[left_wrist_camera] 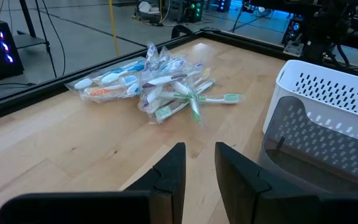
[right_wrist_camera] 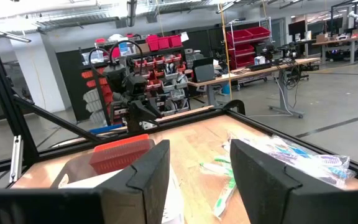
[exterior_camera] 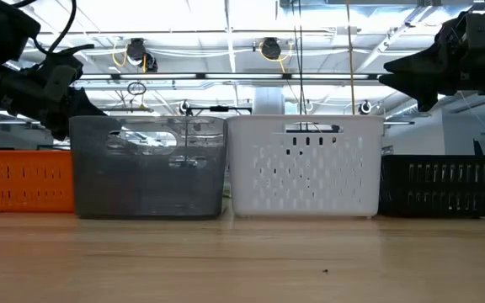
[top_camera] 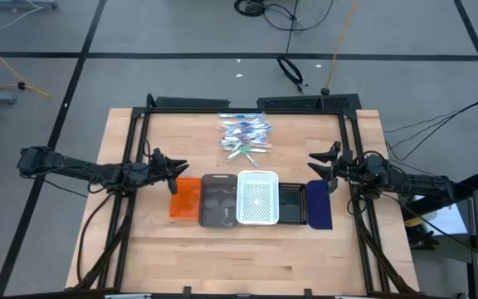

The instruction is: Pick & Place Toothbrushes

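The toothbrushes lie in a loose heap on the far middle of the wooden table, several in clear wrappers; the heap also shows in the left wrist view and the right wrist view. My left gripper hovers at the table's left, beside the orange tray, fingers a little apart with nothing between them. My right gripper hovers at the table's right above the navy tray, open and empty.
A row of trays stands at the table's middle: orange, grey, white, black and navy. A black frame borders the table. Bare wood lies between the trays and the heap, and toward the near edge.
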